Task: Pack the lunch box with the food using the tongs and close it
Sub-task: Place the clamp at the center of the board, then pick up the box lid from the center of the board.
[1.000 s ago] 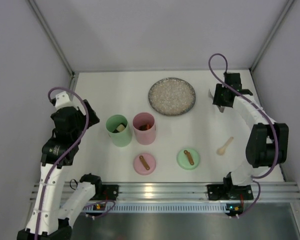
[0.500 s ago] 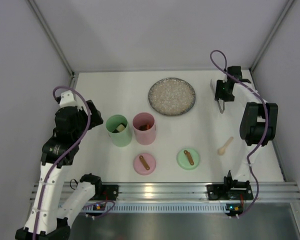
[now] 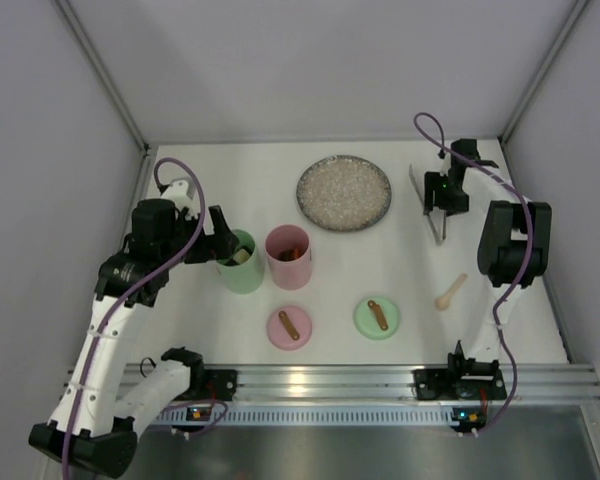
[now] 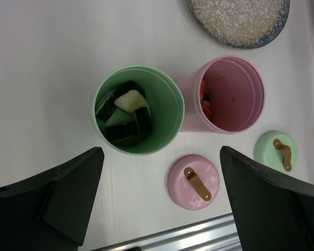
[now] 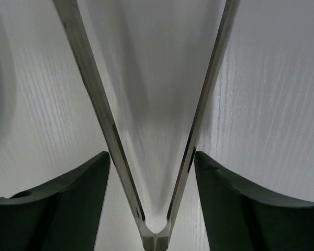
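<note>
Right wrist: the right gripper (image 5: 152, 156) is opening around the slim silver metal tongs (image 5: 94, 99), which rest on the table. Left wrist: the left gripper (image 4: 160, 157), spread wide and empty, hangs over the mint-green round cup (image 4: 170, 112) of black-and-white sushi pieces (image 4: 126, 114); a bump would topple it. Top view: tongs at two o'clock. No writing readable.

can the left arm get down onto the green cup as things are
Probably yes: the left fingers hang open above the green cup, nothing between; the pink cup crowds one side.
</note>
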Controlling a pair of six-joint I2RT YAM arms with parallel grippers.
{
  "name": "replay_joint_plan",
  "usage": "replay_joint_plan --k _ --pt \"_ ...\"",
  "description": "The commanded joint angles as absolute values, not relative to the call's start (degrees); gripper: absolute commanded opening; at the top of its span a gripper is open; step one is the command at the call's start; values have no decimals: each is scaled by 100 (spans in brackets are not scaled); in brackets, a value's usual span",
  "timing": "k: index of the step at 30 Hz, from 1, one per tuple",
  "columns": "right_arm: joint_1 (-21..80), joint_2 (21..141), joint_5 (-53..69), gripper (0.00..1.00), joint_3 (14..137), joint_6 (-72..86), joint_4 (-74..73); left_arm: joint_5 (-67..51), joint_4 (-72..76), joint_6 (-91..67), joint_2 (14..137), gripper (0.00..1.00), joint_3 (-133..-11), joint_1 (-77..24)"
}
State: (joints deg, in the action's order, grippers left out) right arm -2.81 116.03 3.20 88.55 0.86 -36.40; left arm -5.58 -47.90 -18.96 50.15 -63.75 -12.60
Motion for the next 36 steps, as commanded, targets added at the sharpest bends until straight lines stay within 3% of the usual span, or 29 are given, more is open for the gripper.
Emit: replay_joint_plan --k 1,3,5,10,13,20,25,28,36 --pt "-334 11584 492 70 9088 -132 -3718 -774 -4974 -1740 4957 99 -6513 -1380" --pt "-343 11575 519 85 9079 -53 -3665 -764 -4992 -1740 4931 99 -6504 -1433" --pt "-360 11401 641 88 8922 -35 -3482 -843 -5001 -1731 4896 99 -6504 -1459" --pt "-457 11049 722 86 8974 324 -3524 -1090 -5027 -1924 4983 98 -6556 -1678" --pt "-457 10461 441 85 8860 597 -3507 -225 -5071 -2205 5097 96 -6504 -2125" --pt "-369 8538 203 86 7833 1107 -3120 3131 -5404 -4322 5887 95 -6565 -5508" --pt "-62 7490 18 86 7173 1423 -2945 4077 -5712 -5779 6800 97 -6539 -6835" --pt "139 6857 245 85 6997 1643 -2813 4403 -5836 -6439 7083 96 -6478 -7249" --pt "536 5757 922 85 6688 1863 -2689 4631 -5792 -8006 7584 80 -5643 -7628"
